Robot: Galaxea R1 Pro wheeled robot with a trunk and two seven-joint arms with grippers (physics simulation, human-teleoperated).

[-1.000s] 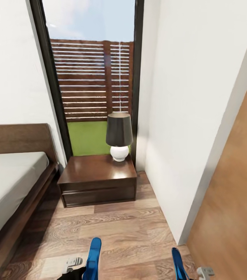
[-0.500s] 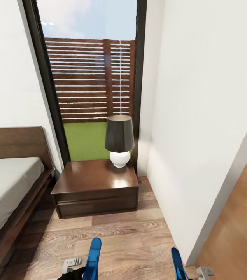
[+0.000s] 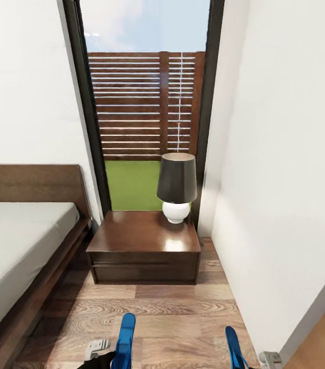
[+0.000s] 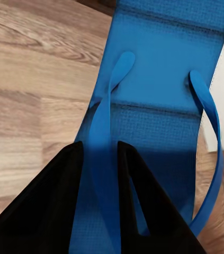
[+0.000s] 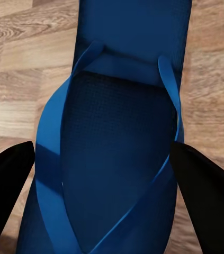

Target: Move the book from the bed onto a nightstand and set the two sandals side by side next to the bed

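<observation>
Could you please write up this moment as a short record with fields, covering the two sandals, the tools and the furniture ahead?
left tool: shut on the strap of the left sandal
right tool: fingers spread at both sides of the right sandal; grip unclear
nightstand: straight ahead, beside the bed
lamp: on the nightstand's back right corner
floor: wood planks in front of the nightstand
book: none on the nightstand top
</observation>
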